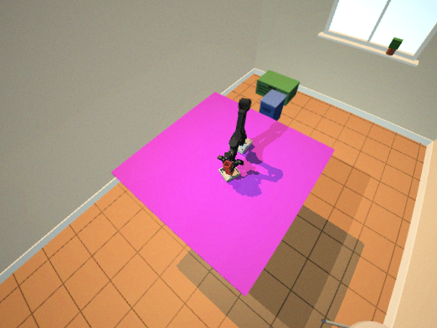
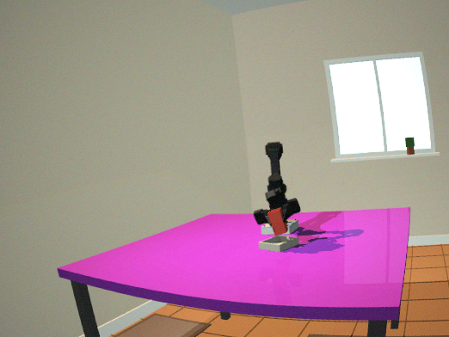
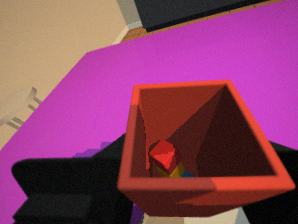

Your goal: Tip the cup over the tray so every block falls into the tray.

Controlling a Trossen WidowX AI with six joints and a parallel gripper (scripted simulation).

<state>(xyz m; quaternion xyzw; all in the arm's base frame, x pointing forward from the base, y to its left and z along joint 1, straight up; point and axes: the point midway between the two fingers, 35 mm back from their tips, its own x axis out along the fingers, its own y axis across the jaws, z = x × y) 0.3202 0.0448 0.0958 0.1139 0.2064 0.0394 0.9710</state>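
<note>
From where I stand, the magenta bench runs out a long way left of the tray, its near left corner well apart from it, and then my eye reaches the tray itself, a shallow pale thing lying flat on the bench top, and just above it the black claw, which is gripping the red cup between its two fingers; the cup hangs over the tray without touching it, leaning, with its mouth to the left of its bottom but facing mostly up, and down inside I can see a red block, a yellow block and a bit of a blue block, all still in the cup, while behind the tray the black arm rises from its pale base plate; to the right of the tray purple shadows spread over the bench, and well beyond the tray, on the floor past the arm, stand a blue box and a green cabinet, with a potted plant farthest right of it all, up on the windowsill
</note>
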